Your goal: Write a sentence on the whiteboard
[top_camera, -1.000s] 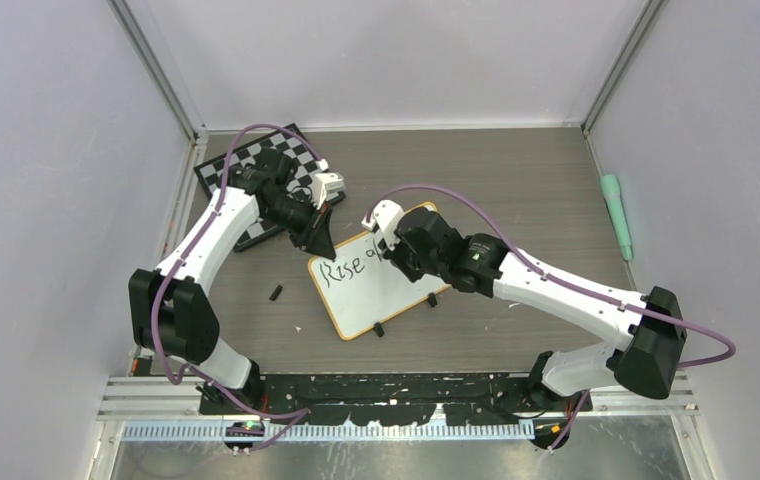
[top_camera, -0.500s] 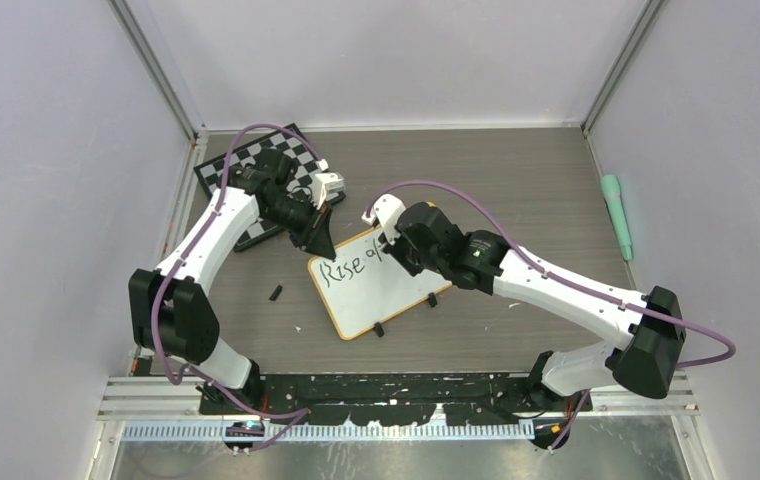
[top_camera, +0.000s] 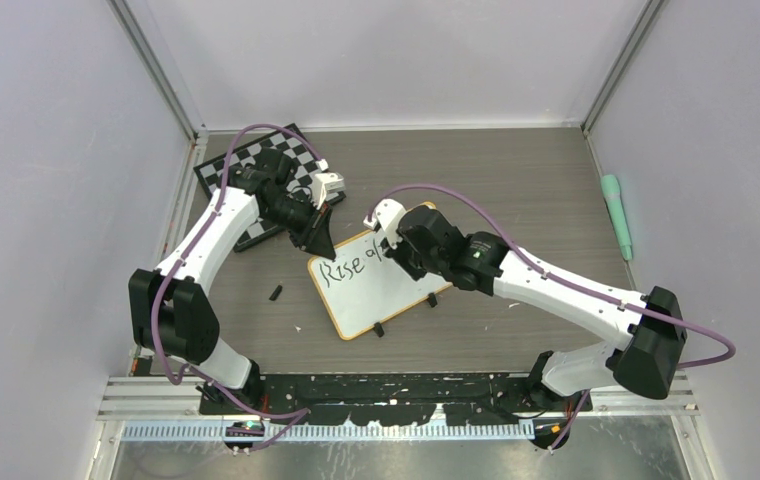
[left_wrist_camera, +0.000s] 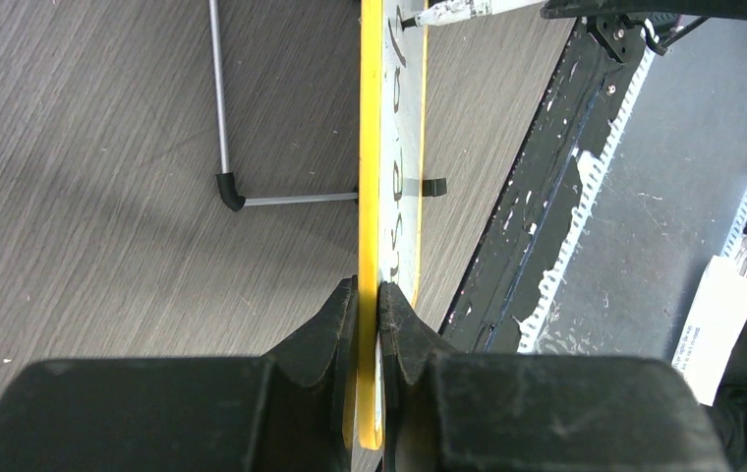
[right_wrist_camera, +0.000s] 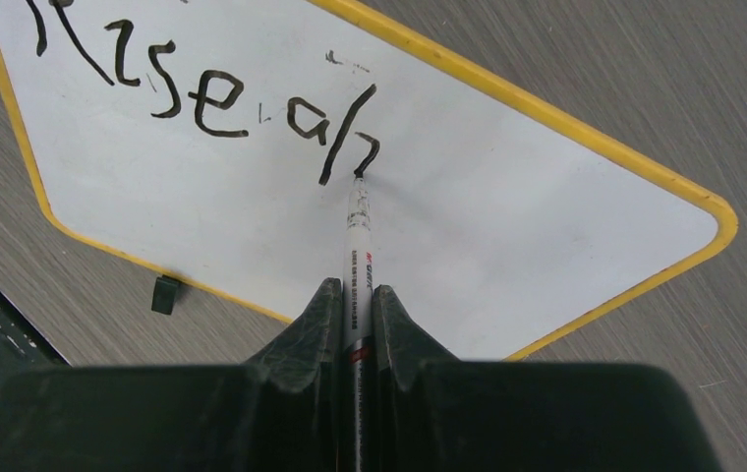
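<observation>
Right gripper [right_wrist_camera: 355, 292] pinched marker [right_wrist_camera: 357, 241], tip touching whiteboard [right_wrist_camera: 507, 202]; left gripper [left_wrist_camera: 370, 295] clamped its far-left corner. Light, even pressure looked key.

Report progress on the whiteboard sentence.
Done: the sentence so far reads "Rise". In hand: the right gripper holds the marker, tip on the whiteboard partway into the second word, while the left gripper clamps the board's edge. Left: the remaining words; much of the board is blank.
</observation>
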Motion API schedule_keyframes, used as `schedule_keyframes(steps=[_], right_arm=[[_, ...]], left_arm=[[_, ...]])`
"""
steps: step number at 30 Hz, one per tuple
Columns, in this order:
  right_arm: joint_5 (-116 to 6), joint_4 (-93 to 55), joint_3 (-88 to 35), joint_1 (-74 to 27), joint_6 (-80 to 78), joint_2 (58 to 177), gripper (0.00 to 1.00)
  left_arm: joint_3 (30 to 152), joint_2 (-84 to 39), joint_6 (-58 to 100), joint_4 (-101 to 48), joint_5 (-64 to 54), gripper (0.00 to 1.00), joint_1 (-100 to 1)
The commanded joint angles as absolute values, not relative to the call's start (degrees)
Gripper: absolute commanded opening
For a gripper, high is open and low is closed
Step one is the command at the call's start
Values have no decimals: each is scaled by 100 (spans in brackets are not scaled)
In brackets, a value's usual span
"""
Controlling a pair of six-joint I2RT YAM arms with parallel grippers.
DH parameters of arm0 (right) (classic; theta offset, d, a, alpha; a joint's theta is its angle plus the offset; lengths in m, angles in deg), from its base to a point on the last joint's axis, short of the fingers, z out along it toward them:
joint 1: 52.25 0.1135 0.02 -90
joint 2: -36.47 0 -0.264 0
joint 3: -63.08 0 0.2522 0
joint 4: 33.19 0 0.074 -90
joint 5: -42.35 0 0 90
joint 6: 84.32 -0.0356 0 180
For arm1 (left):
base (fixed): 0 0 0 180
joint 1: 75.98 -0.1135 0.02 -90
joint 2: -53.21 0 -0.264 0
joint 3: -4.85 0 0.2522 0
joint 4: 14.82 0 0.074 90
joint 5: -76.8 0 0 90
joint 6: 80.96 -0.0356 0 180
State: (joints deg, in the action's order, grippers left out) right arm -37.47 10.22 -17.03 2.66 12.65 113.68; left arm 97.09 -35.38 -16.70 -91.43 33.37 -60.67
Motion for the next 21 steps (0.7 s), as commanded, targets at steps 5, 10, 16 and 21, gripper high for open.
schedule_keyframes(steps=[5,10,16,21], right_arm=[[-4074,1050,-1670,371,1106,11259,0],[-4144,1027,-1824,406,1088,11419,0],[-4267,1092,-2011,402,1087,11495,0],[-4334,1164,-2045,404,1070,11391,0]], left_arm=[[9766,-3467,-1763,-9082,3339,0,-6042],[9777,-3456,-1776,-9111,3339,0,-6042],[9746,-3417,-1790,-9113,3321,0,-6042],[9769,-3436,-1797,-9114,3329,1,-6042]])
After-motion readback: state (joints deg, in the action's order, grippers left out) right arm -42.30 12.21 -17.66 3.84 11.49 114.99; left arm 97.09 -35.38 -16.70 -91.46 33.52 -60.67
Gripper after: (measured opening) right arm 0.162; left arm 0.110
